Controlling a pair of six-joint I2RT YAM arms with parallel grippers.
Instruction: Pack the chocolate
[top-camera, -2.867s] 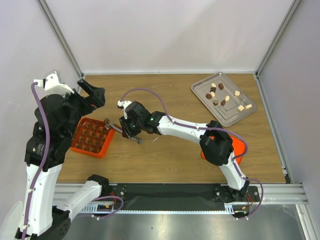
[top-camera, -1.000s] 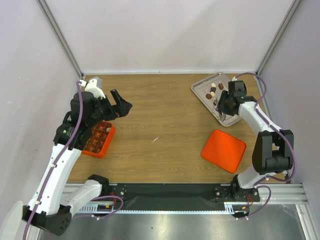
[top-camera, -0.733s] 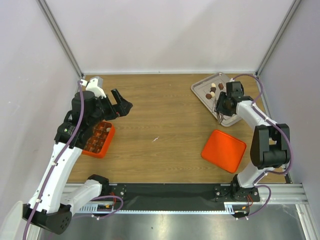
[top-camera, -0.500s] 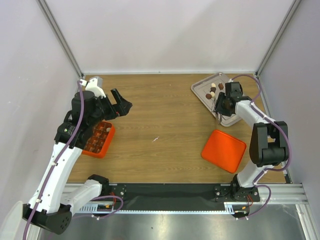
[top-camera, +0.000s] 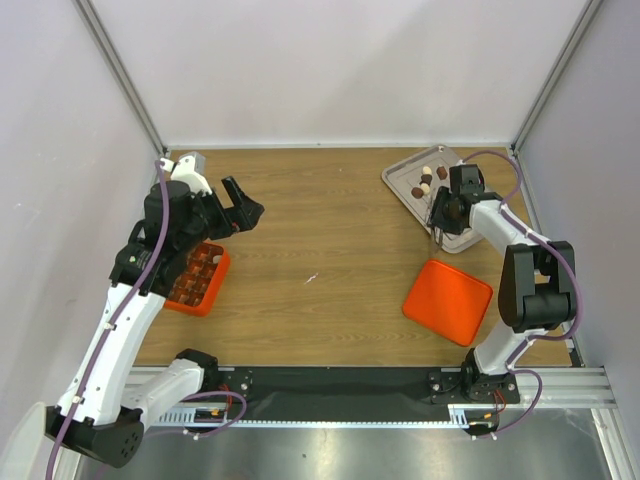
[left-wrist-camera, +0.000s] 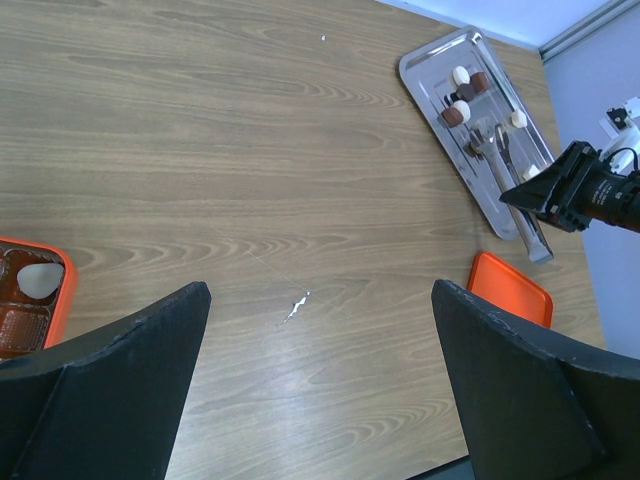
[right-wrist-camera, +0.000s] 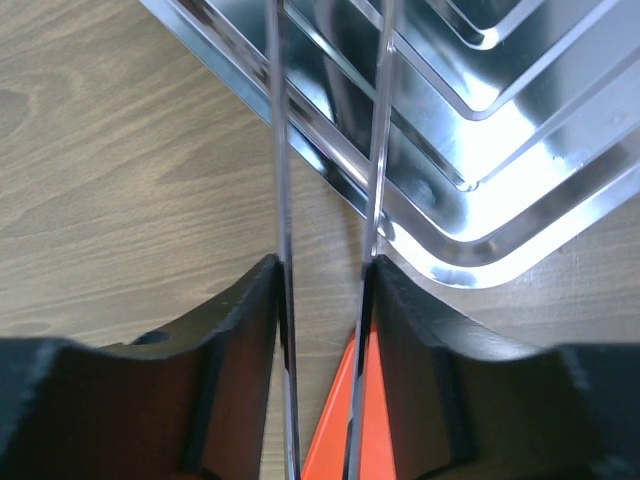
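**Work envelope.** In the top view the desk (top-camera: 320, 250) is closed in by walls at 9, 12 and 3 o'clock. A metal rail (top-camera: 350, 380) carrying both arm bases runs along the 6 o'clock edge. The widest open room is the bare wood across the middle, marked only by a small white fleck (left-wrist-camera: 297, 306).

**Right side.** A metal tray (top-camera: 467, 238) lies diagonally in the 1 o'clock corner, near the 3 o'clock wall. The right jaws are over its near half, clenched on the tongs (right-wrist-camera: 280, 200). The wrist view shows both thin arms of the tongs pressed against the inner faces of the fingers (right-wrist-camera: 240, 330) and running out across the tray's rounded corner (right-wrist-camera: 480, 240). An orange lid (top-camera: 448, 301) lies flat at 6 o'clock of the tray, with a strip of wood between them. Its edge (right-wrist-camera: 350, 420) shows directly beneath the tongs.

**Left side.** An orange gridded box (top-camera: 197, 285) sits at 9 o'clock, partly under the left arm (top-camera: 150, 260). The left jaws are released, spread wide, raised above the desk and pointing toward 3 o'clock.

**Chocolate.** Several pieces (top-camera: 425, 180) lie on the tray's far end, at 11 o'clock of the right jaws. The left wrist view shows dark and cream ones (left-wrist-camera: 455, 116) close together there. Only one piece is seen in the box cells, a cream piece (left-wrist-camera: 40, 281) at the box edge.
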